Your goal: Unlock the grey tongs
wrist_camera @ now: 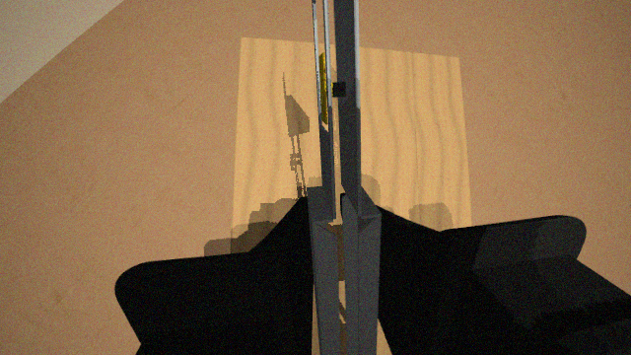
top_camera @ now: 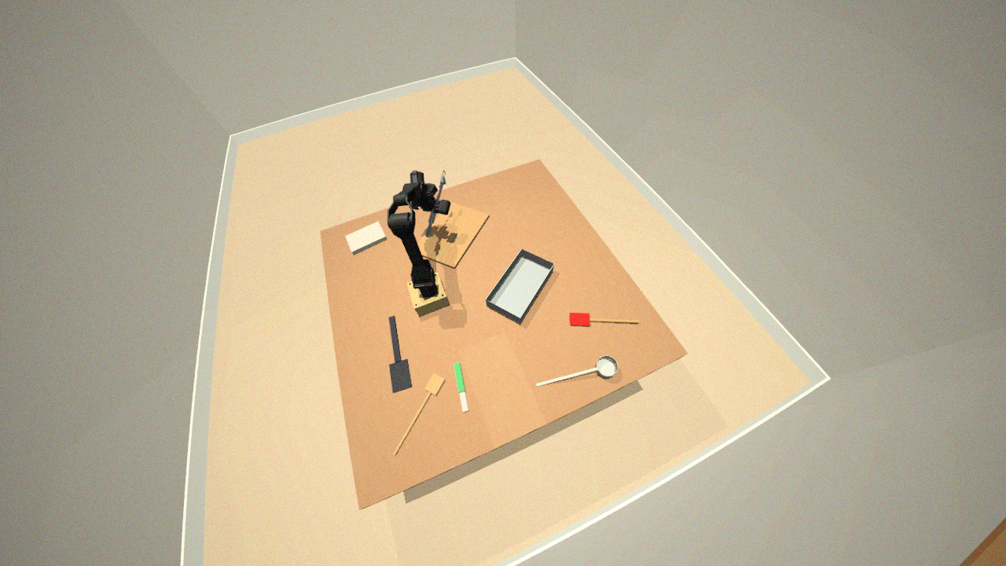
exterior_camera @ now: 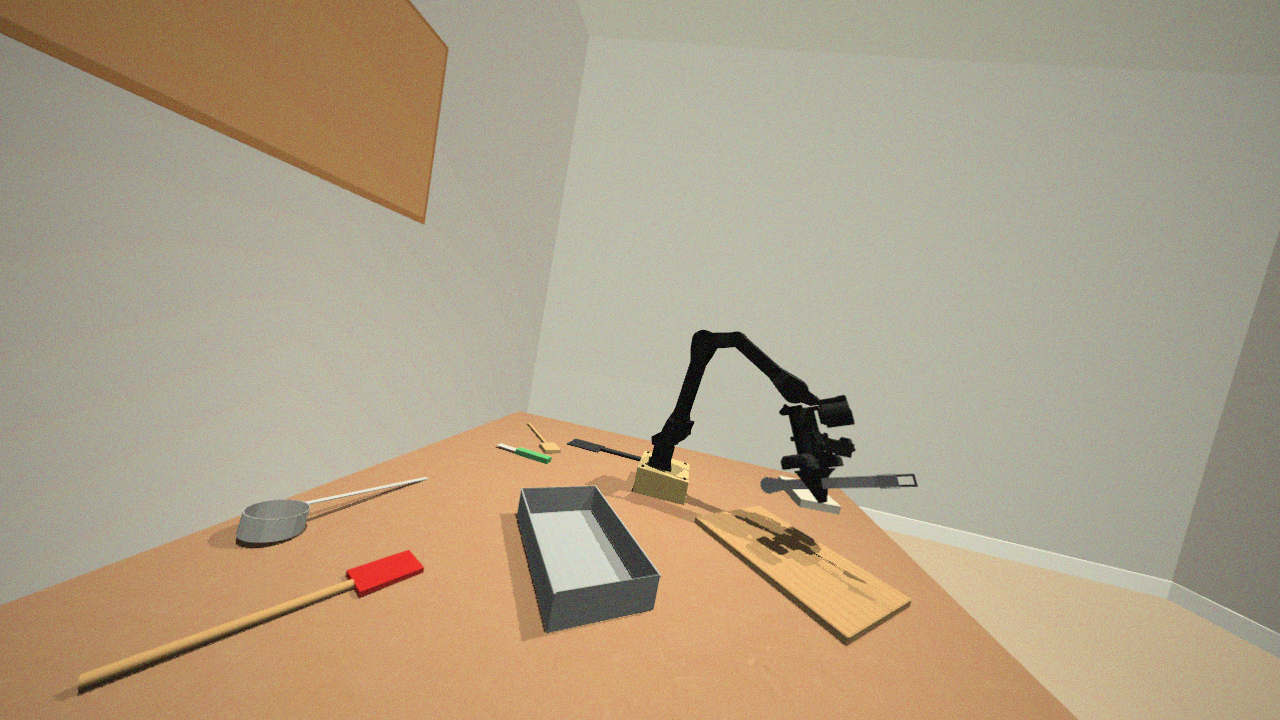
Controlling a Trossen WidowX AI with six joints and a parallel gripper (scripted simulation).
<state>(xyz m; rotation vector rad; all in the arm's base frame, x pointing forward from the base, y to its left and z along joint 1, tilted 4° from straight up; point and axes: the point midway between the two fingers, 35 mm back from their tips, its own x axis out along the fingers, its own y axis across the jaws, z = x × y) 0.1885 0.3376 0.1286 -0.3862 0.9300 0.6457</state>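
The grey tongs (top_camera: 442, 184) (exterior_camera: 859, 482) (wrist_camera: 348, 64) are held in the air, close to level, above the wooden board (top_camera: 472, 226) (exterior_camera: 859, 617) (wrist_camera: 419, 123). In the exterior view their rounded end is at the left and their square loop end at the right. My gripper (exterior_camera: 821, 491) (wrist_camera: 324, 203) points down and is shut on the tongs, across both arms. In the wrist view the two arms run close together with a narrow gap; a yellow piece (wrist_camera: 323, 89) and a small black block (wrist_camera: 339, 89) show between the gripper and the loop end. Contact at the fingertips is partly hidden.
The roasting tin (top_camera: 504, 313) (exterior_camera: 601, 603) stands beside the board. A white block (top_camera: 365, 237) (exterior_camera: 810, 497) lies near the table edge. A red spatula (top_camera: 579, 319) (exterior_camera: 384, 572), saucepan (top_camera: 606, 367) (exterior_camera: 273, 522), dark spatula (top_camera: 400, 376) and green-handled knife (top_camera: 459, 378) lie farther off.
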